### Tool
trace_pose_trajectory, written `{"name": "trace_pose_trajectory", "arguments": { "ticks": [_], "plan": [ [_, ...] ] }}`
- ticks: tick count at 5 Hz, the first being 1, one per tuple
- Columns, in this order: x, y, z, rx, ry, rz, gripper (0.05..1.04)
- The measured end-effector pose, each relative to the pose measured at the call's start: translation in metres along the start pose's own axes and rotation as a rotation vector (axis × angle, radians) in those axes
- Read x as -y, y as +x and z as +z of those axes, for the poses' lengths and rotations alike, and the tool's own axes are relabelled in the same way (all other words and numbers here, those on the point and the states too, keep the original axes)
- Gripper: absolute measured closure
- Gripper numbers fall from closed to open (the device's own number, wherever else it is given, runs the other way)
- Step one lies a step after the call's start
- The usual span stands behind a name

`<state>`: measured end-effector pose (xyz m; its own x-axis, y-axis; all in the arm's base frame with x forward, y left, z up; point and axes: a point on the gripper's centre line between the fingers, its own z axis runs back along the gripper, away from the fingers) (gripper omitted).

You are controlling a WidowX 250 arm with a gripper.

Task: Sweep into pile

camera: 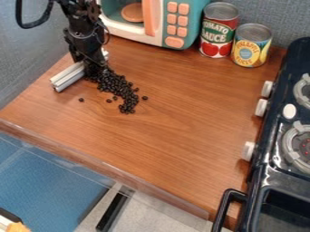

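The black two-finger gripper [91,65] is at the far left of the brown wood-grain tabletop [181,113], over a pale grey, ridged bar [68,77] that lies slantwise. Its lower end is lost against the dark beans, so I cannot tell whether it is wide, narrow or closed on the bar; it probably has hold of it, the two being so close.

The small, round, black beans [113,83] lie just right of the bar, densest beside the gripper, and trail off towards the near side in a crooked tongue. A few sit apart: one to the left, near the bar's lower end, and others around the tail.

The step in hand looks like the gathering itself, partly done: there is one main mass, but too drawn out to call a pile. The next move calls for the bar to go round to the near end of the tail and push it back into the thick part, keeping low so that beans don't slip underneath. The loose bean on the left would need its own short push rightwards.
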<state>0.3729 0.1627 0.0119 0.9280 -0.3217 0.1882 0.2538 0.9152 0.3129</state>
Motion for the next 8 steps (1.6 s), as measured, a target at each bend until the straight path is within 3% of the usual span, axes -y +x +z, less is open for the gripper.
{"name": "trace_pose_trajectory", "arguments": {
  "ticks": [2,4,8],
  "plan": [
    [0.015,0.004,0.005,0.008,-0.005,-0.014,0.699],
    [0.032,0.008,0.009,-0.02,-0.044,-0.008,0.699],
    [0.059,0.005,0.018,-0.03,-0.082,-0.015,0.699]
  ]
}}
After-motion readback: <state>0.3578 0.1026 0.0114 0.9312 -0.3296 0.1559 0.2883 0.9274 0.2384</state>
